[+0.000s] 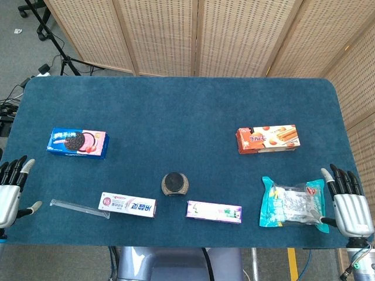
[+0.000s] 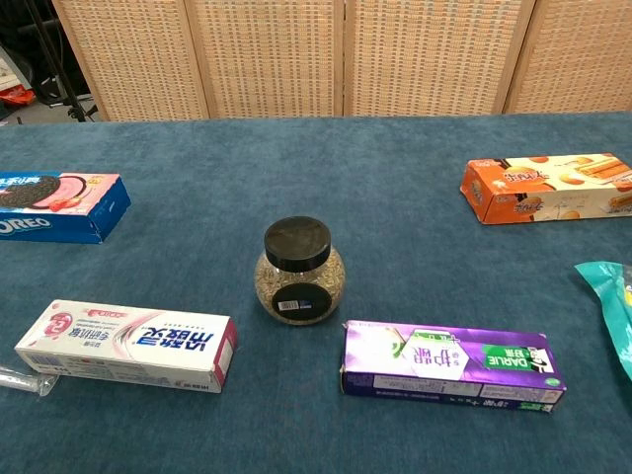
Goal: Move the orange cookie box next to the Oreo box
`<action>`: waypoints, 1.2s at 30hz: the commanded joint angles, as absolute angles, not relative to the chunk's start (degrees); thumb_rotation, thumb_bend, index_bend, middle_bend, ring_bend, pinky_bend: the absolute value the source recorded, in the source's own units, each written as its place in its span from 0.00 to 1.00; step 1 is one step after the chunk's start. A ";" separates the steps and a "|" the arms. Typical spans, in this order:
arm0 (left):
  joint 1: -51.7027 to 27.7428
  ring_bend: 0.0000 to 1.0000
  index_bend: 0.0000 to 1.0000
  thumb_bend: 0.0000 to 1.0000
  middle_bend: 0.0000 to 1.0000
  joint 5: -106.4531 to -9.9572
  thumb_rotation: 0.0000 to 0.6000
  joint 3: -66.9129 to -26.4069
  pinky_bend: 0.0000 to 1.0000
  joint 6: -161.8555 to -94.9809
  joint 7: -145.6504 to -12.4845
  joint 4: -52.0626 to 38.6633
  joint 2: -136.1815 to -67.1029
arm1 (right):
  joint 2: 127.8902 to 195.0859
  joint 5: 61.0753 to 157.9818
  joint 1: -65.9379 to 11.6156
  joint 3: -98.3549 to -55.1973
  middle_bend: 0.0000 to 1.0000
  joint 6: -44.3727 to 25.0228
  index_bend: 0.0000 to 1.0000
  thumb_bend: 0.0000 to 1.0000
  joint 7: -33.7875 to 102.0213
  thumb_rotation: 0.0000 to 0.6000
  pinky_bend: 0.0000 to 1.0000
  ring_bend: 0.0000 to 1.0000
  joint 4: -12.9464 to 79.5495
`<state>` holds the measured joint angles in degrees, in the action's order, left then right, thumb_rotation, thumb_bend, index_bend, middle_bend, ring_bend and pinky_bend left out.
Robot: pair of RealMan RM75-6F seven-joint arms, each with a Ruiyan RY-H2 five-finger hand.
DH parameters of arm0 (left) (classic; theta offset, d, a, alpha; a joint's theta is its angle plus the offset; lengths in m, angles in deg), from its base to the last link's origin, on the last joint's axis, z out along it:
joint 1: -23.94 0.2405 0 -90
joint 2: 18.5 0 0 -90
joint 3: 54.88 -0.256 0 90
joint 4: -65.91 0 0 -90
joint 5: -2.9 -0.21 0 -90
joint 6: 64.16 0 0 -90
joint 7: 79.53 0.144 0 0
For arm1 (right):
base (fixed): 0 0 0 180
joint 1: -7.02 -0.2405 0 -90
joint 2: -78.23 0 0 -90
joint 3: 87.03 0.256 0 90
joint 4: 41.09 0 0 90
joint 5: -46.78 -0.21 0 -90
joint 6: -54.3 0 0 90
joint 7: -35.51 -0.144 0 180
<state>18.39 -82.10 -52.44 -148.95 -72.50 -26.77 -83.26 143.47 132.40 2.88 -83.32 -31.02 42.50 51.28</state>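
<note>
The orange cookie box (image 1: 267,139) lies flat on the right side of the blue table, also visible as the orange cookie box (image 2: 548,187) at the right edge of the chest view. The blue and pink Oreo box (image 1: 77,143) lies far across on the left, the Oreo box (image 2: 54,205) showing at the left edge of the chest view. My left hand (image 1: 10,187) hovers open at the table's front left corner, below the Oreo box. My right hand (image 1: 348,200) is open at the front right, fingers apart, beside a teal packet. Neither hand shows in the chest view.
A small glass jar with a black lid (image 1: 175,183) stands at the front centre. A white and red toothpaste box (image 1: 128,205), a purple toothpaste box (image 1: 214,211), a clear plastic strip (image 1: 79,208) and a teal snack packet (image 1: 292,202) lie along the front edge.
</note>
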 commanded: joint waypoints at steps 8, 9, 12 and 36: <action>18.30 0.00 0.00 0.08 0.00 -82.14 1.00 -52.42 0.00 -148.91 -72.39 -26.69 -83.42 | 143.46 132.40 2.91 -83.37 0.00 -30.97 0.01 0.00 42.42 1.00 0.00 0.00 51.32; 18.30 0.00 0.00 0.08 0.00 -82.18 1.00 -52.47 0.00 -148.88 -72.43 -26.70 -83.42 | 143.46 132.44 2.91 -83.34 0.00 -31.02 0.01 0.00 42.34 1.00 0.00 0.00 51.37; 18.21 0.00 0.00 0.08 0.00 -82.31 1.00 -52.63 0.00 -148.59 -72.50 -26.73 -83.30 | 143.53 132.54 2.84 -83.24 0.00 -31.13 0.01 0.00 42.50 1.00 0.00 0.00 51.32; 18.38 0.00 0.00 0.08 0.00 -82.53 1.00 -52.60 0.00 -148.90 -73.89 -27.68 -82.06 | 144.21 132.50 1.85 -82.19 0.00 -30.84 0.01 0.00 42.25 1.00 0.00 0.00 50.80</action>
<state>18.37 -82.56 -52.58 -148.94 -73.88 -27.66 -82.07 144.31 132.58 2.16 -82.28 -31.37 42.36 50.67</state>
